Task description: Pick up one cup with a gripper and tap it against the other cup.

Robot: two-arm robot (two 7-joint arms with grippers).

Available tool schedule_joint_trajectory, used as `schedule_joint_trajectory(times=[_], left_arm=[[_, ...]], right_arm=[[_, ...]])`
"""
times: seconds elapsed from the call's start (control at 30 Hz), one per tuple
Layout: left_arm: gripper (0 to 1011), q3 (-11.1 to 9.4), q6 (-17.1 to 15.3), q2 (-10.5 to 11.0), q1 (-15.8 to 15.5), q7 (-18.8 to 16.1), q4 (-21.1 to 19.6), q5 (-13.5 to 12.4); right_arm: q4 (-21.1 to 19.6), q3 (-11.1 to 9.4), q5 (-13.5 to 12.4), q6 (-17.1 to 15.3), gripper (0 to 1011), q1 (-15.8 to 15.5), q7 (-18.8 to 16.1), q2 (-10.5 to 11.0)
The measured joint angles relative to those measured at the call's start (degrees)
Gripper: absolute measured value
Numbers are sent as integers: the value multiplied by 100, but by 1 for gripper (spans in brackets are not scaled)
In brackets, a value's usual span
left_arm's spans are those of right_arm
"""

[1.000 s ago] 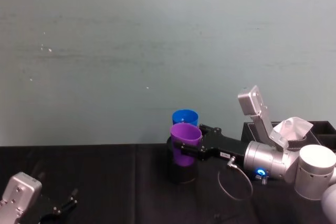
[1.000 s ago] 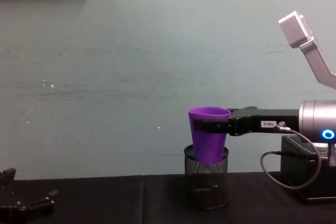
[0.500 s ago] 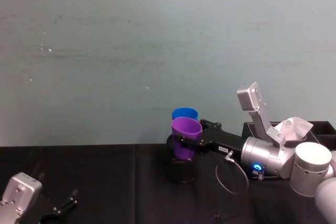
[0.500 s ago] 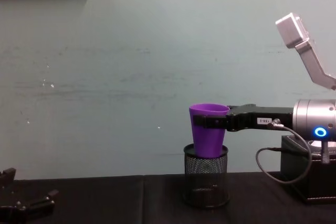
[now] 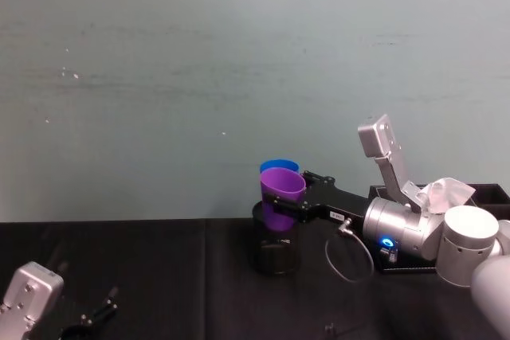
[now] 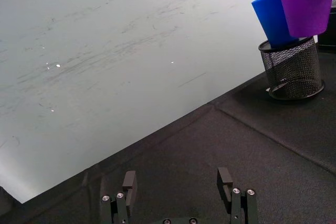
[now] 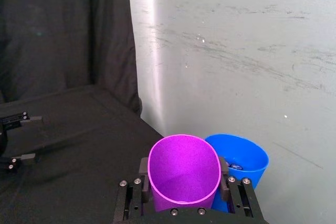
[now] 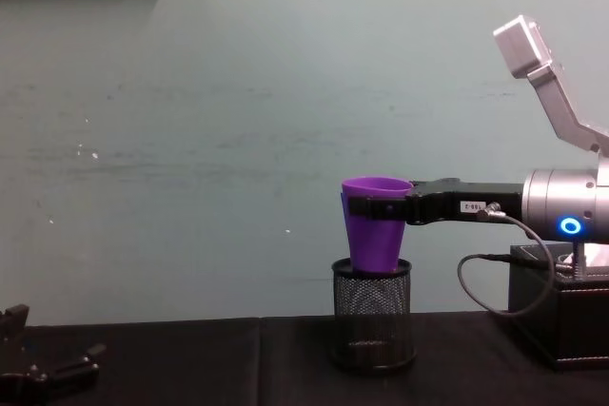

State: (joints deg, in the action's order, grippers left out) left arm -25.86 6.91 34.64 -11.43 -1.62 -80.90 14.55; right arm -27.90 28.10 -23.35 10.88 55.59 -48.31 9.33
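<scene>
My right gripper (image 8: pixel 377 207) is shut on the purple cup (image 8: pixel 374 225) just under its rim and holds it upright in the air above the black mesh pen holder (image 8: pixel 373 316). In the right wrist view the fingers (image 7: pixel 145 170) clamp both sides of the purple cup (image 7: pixel 184 174), and the blue cup (image 7: pixel 242 157) stands right behind it, rim against rim. The head view has the blue cup's rim (image 5: pixel 279 166) peeking over the purple cup (image 5: pixel 280 193). The blue cup (image 6: pixel 273 19) stands in the holder. My left gripper (image 6: pixel 177 182) rests open, low at the near left.
A black box with white tissue (image 5: pixel 446 193) sits at the right, behind the right arm. A grey cable loop (image 5: pixel 347 256) hangs under the arm. The pale wall rises close behind the cups. Black cloth (image 6: pixel 220 145) covers the table.
The right gripper has lifted the purple cup up in front of the mesh holder and moved it back against the blue cup. The left arm has stayed put.
</scene>
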Motion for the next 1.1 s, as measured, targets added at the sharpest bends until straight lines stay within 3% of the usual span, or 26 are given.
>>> schedule_joint_trajectory(times=[1.1], left_arm=[[1000, 0, 0, 0, 0, 0, 0, 0]], right_arm=[[35, -46, 44, 2, 726, 19, -12, -28]])
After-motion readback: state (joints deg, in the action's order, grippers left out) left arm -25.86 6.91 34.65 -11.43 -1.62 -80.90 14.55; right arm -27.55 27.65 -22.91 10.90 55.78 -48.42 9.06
